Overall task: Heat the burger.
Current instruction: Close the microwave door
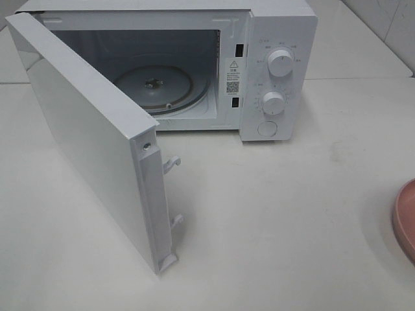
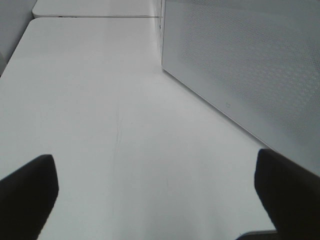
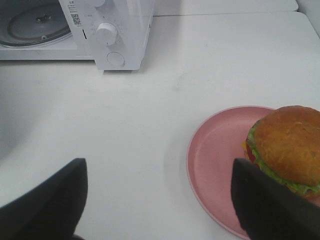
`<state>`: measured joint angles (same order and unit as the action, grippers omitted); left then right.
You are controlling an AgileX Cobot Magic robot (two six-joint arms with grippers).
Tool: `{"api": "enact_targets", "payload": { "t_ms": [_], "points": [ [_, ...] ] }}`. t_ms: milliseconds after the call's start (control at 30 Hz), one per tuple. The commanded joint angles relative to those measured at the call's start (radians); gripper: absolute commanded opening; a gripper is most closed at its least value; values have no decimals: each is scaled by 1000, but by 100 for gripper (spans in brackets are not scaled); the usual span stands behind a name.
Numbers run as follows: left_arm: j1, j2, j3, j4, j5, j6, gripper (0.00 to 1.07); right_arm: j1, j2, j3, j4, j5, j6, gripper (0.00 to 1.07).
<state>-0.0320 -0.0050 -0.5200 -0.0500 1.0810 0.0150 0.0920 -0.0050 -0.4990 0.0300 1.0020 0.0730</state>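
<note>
The burger (image 3: 287, 147), with a golden-brown bun and green lettuce, sits on a pink plate (image 3: 215, 155) in the right wrist view. Only the plate's rim (image 1: 403, 217) shows at the right edge of the exterior high view. My right gripper (image 3: 160, 200) is open over the bare table just short of the plate, holding nothing. My left gripper (image 2: 155, 195) is open and empty beside the microwave door's outer face (image 2: 240, 70). The white microwave (image 1: 272, 65) stands with its door (image 1: 91, 136) swung wide open, and its glass turntable (image 1: 154, 84) is bare.
The white table (image 1: 272, 214) stretches between the microwave and the plate. Two knobs (image 1: 280, 63) and a round button sit on the microwave's right panel. The open door juts toward the table's front left, with its latch hooks (image 1: 172, 165) sticking out.
</note>
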Motion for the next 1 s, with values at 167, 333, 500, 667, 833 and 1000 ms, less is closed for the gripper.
{"api": "enact_targets", "payload": {
  "t_ms": [167, 333, 500, 667, 833, 1000],
  "points": [
    [3, -6, -4, -4, -22, -6, 100, -5, -26, 2, -1, -6, -12, 76],
    [3, 14, -38, -3, -75, -7, 95, -5, -26, 2, -1, -6, -12, 76],
    [3, 71, -38, -2, -147, -7, 73, -5, -26, 2, -1, -6, -12, 76],
    [3, 151, -37, -22, -255, -7, 35, -5, -26, 2, -1, -6, -12, 76],
    [3, 268, -6, -27, -348, -5, 0, -5, -26, 2, -1, -6, -12, 76],
    [3, 373, 41, -49, -455, 49, 0, -5, -26, 2, -1, -6, -12, 76]
  ]
}}
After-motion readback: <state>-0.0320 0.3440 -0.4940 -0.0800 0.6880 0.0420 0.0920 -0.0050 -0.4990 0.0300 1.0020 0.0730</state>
